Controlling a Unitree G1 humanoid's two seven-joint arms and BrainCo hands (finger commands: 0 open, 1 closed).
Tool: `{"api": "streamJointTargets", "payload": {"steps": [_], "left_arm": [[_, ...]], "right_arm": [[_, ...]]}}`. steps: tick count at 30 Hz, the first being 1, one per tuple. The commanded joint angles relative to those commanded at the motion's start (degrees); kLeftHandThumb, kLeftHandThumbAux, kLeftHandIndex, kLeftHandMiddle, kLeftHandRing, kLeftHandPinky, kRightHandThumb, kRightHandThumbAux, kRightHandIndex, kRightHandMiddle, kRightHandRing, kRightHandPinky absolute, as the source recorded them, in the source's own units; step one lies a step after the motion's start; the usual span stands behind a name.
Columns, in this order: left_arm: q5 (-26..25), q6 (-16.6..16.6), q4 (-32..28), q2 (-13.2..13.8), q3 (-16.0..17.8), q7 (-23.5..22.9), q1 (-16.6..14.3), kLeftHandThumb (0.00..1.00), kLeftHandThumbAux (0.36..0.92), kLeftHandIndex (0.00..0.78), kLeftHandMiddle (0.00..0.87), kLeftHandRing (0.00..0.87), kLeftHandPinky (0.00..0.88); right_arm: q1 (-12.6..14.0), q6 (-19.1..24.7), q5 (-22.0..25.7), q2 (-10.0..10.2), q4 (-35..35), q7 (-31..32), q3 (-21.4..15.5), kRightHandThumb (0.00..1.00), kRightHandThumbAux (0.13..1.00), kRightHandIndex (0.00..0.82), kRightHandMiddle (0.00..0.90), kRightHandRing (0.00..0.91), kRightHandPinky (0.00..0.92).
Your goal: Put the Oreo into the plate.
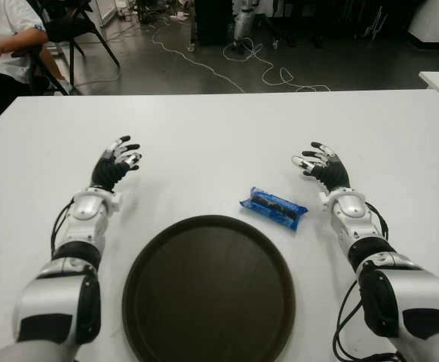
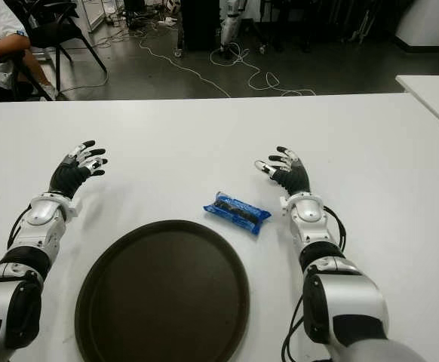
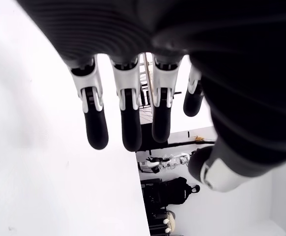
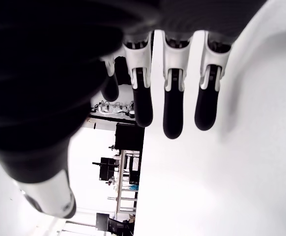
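Beside dark plate (image 1: 208, 290), Oreo pack (image 1: 274, 207)

The place looks like a robotics lab or workshop. Beyond the hands, past the far edge of the white desk (image 1: 219, 128), loose cables (image 1: 257, 64) snake across a dark bare floor (image 1: 340, 68), with equipment stands behind and a seated person (image 1: 1, 45) on a black chair (image 1: 69, 30).
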Motion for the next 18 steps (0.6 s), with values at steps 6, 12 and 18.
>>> {"api": "streamJointTargets", "payload": {"steps": [6, 12, 18], "left_arm": [[-0.13, 0.01, -0.05, 0.03, 0.07, -0.36, -0.03, 0.206, 0.681, 0.102, 0.213, 0.228, 0.271], [-0.09, 0.2, 0.05, -0.01, 0.08, -0.25, 0.0, 0.213, 0.681, 0.11, 0.215, 0.226, 0.278], [-0.19, 0.27, 0.04, -0.08, 0.16, -0.28, -0.11, 0.207, 0.672, 0.113, 0.215, 0.228, 0.283]], "right_arm": [[-0.01, 0.06, 0.01, -0.02, -0.01, -0.09, 0.06, 0.128, 0.739, 0.179, 0.275, 0.31, 0.357], [0.15, -0.34, 0.07, -0.06, -0.08, 0.06, 0.08, 0.129, 0.736, 0.179, 0.279, 0.313, 0.363], [0.16, -0.74, 0.17, -0.12, -0.16, 0.22, 0.0, 0.124, 0.73, 0.178, 0.282, 0.315, 0.36]]}}
